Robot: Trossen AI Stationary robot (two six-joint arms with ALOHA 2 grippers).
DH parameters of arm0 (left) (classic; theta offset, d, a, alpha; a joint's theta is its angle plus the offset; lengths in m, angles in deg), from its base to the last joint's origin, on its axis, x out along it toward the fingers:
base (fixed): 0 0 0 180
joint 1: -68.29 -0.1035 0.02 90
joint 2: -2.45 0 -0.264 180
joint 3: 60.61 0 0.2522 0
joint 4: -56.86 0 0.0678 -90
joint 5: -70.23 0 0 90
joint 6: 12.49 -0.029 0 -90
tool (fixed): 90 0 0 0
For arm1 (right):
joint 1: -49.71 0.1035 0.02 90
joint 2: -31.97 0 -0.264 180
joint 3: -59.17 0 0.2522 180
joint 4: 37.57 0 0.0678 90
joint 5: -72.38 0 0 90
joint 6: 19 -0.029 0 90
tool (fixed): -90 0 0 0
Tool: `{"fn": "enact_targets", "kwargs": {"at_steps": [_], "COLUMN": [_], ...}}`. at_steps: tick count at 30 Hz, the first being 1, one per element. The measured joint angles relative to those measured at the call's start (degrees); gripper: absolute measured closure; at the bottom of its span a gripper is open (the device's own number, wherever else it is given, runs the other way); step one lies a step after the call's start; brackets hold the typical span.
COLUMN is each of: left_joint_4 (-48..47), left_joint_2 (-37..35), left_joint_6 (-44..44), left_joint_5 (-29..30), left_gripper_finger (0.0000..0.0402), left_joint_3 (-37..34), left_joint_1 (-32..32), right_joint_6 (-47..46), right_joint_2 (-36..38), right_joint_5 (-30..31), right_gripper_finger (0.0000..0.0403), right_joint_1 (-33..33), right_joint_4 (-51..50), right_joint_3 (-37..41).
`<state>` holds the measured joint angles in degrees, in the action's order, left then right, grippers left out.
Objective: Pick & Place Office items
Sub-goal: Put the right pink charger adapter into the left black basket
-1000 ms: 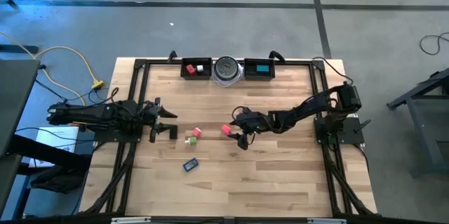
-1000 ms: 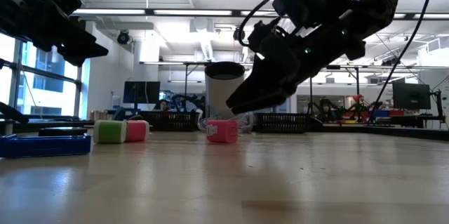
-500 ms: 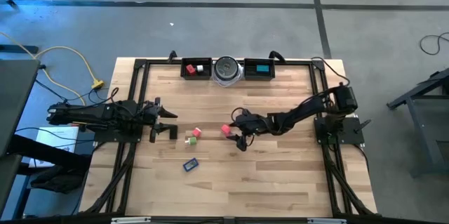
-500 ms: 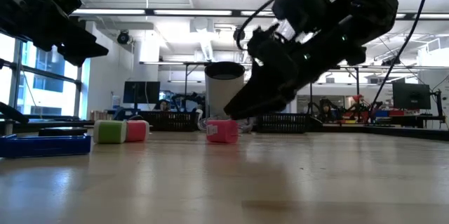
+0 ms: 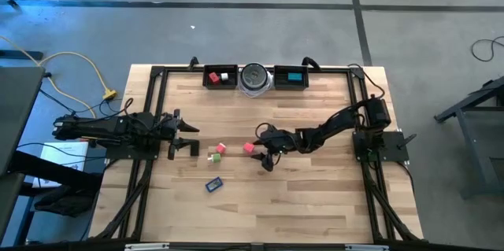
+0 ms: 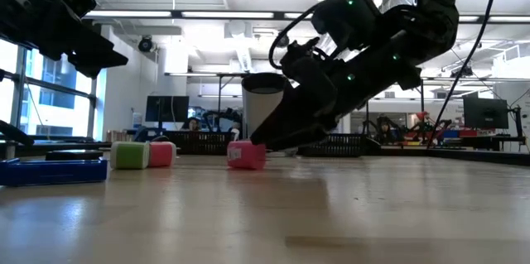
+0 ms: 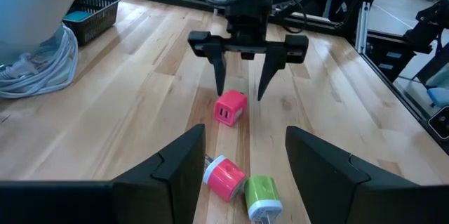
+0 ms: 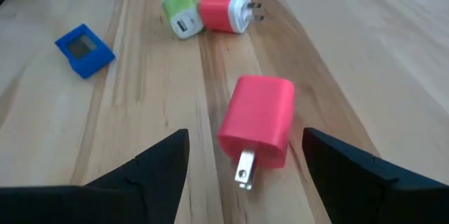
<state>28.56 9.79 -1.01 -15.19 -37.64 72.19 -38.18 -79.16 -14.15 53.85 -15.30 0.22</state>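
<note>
From the high view, you see the right end effector [image 5: 263, 153] reached out over the middle of the bench [image 5: 315, 204], and the pink charger [image 5: 249, 148] lies just in front of its tips. The left end effector [image 5: 183, 139] waits at the left edge of the bench with its fingers apart and holding nothing.

In the low view, the right end effector [image 6: 263, 140] is low, almost at the bench surface, and the pink charger [image 6: 246, 154] sits right at its tip. I cannot tell from here if they touch.

In the left wrist view, the right end effector [image 7: 240, 95] stands wide, one finger on each side behind the pink charger [image 7: 230, 107], which is not yet between them. Nearer to the left end effector lie a red-and-white charger [image 7: 224, 178] and a green charger [image 7: 263, 195], touching each other.

In the right wrist view, the pink charger [image 8: 259, 119] lies between the two fingers' lines, prongs toward the camera, a little turned. A blue flat piece [image 8: 84, 49] lies well apart.

To do this step well, you should advance straight until the body is fully between the fingers, and close on its flat sides, not on the prongs. Keep the tips just above the bench so they do not push the charger away.
</note>
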Motion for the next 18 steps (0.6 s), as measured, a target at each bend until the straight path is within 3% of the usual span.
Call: {"fn": "enact_targets", "kwargs": {"at_steps": [11,18], "left_joint_4": [0.0,0.0], "left_joint_2": [0.0,0.0], "left_joint_6": [0.0,0.2], "left_joint_5": [0.0,0.0], "left_gripper_finger": [0.0209,0.0209], "left_joint_3": [0.0,0.0], "left_joint_1": [0.0,0.0], "right_joint_6": [-0.1,-0.1], "right_joint_2": [0.0,0.0], "right_joint_5": [2.3,2.4], "right_gripper_finger": [0.0142,0.0223], "right_joint_1": [0.0,0.0], "right_joint_4": [0.0,0.0], "right_joint_3": [0.0,0.0]}}
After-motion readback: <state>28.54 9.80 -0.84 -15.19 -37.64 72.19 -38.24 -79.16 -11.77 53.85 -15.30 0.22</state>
